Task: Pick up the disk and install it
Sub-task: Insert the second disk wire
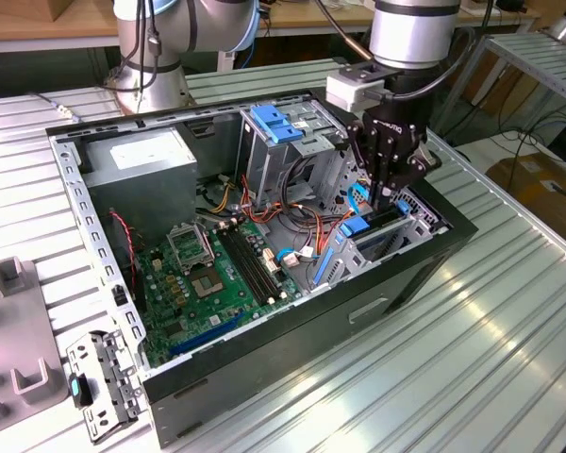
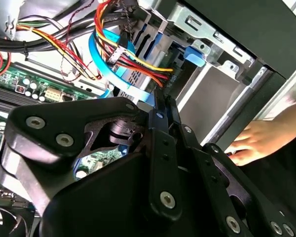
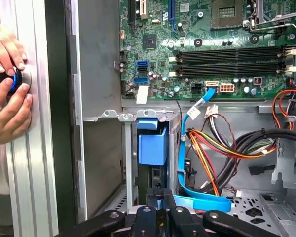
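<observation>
The disk stands on edge in the drive bay at the corner of the open computer case on the exterior view's right. Its blue end tab and a dark strip of its body show between the bay's metal walls. The blue tab also shows at the bay's mouth in the second wrist view. My black gripper hangs straight over that bay, with its fingers drawn together right at the disk's near edge. They are closed on the disk.
Bundled red, yellow and black wires and a flat blue cable run beside the bay. The green motherboard covers part of the case floor. A pale-blue plate tops the rear cage. A person's hands rest on the table beside the case.
</observation>
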`<action>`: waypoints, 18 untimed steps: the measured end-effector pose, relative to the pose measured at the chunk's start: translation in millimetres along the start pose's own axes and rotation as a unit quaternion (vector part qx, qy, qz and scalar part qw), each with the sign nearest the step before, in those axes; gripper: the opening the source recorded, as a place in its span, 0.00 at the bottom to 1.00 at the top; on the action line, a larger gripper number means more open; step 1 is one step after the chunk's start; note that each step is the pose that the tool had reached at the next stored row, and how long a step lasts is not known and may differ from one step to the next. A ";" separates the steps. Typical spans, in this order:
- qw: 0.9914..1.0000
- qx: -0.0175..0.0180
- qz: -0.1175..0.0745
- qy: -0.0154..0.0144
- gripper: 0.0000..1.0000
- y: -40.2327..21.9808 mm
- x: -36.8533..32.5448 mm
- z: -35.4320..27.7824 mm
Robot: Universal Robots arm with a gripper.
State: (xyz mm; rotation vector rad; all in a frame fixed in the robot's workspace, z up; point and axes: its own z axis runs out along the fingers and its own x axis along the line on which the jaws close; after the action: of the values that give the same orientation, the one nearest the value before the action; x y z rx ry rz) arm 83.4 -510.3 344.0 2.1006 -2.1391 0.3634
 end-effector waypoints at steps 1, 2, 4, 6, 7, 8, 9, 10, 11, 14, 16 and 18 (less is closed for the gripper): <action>1.000 0.000 0.000 -0.001 0.16 0.0 1.8 0.5; 1.000 0.000 0.001 -0.008 0.16 0.0 3.0 0.8; 1.000 -0.001 0.002 -0.027 0.16 0.0 4.4 1.2; 0.999 -0.001 0.003 -0.039 0.16 0.0 5.6 1.4; 0.999 -0.001 0.003 -0.039 0.16 0.0 5.6 1.5; 0.999 -0.001 0.003 -0.039 0.16 0.0 6.1 1.6; 0.999 -0.001 0.003 -0.039 0.16 0.0 6.7 1.7; 0.999 -0.001 0.003 -0.039 0.16 0.0 6.7 1.7; 0.999 -0.001 0.003 -0.039 0.16 0.0 6.7 1.8; 0.999 -0.001 0.003 -0.039 0.16 0.0 6.8 1.8; 0.999 -0.001 0.003 -0.039 0.16 -0.1 7.1 1.4; 0.999 -0.001 0.003 -0.039 0.16 -0.3 7.4 -0.3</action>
State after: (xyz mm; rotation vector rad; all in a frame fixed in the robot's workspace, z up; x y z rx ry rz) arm 83.4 -517.4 346.2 2.1414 -2.1877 0.2837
